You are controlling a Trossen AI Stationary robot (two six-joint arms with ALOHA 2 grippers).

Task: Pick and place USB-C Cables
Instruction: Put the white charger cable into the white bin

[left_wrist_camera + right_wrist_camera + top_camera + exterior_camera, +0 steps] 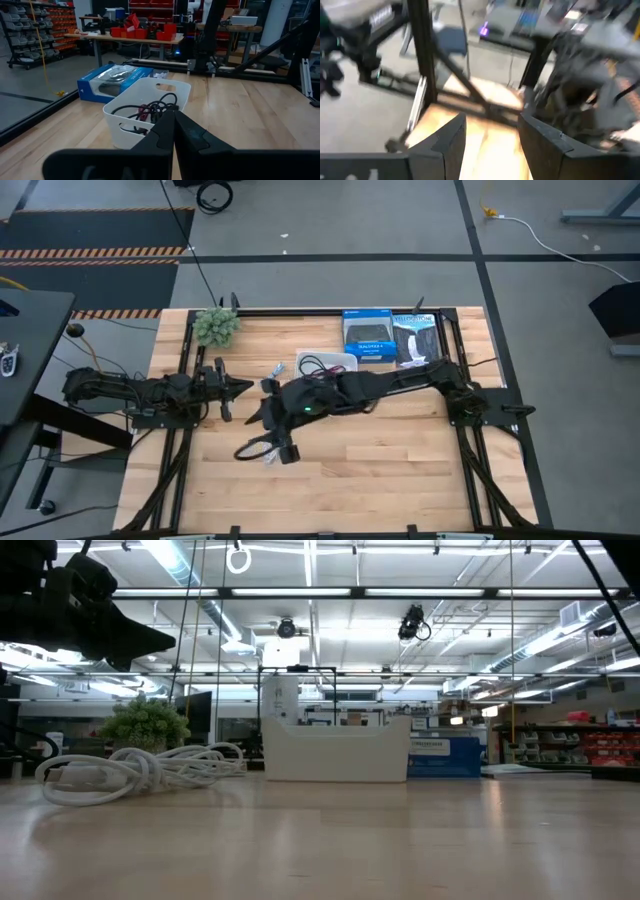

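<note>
While the left arm waits at the table's nine o'clock side, its left gripper (243,387) points toward three o'clock with the fingers (165,131) pressed together, holding nothing. Just past its tip, between two and three o'clock, sits the white tray (343,358), and the left wrist view shows a black cable (159,106) and a dark red cable (145,111) tangled inside the tray (134,97). A white cable (273,454) lies on the wood near the table's middle; in the low view it is a loose coil (130,772) flat on the table, well apart from the tray (335,755). The right arm reaches from three o'clock across the table's centre, and the right gripper (266,412) hangs above the wood beside that white cable, its fingers (447,142) spread and empty. At twelve o'clock a small green plant (216,326) stands left of the tray and two boxes (367,334) lie right of it.
</note>
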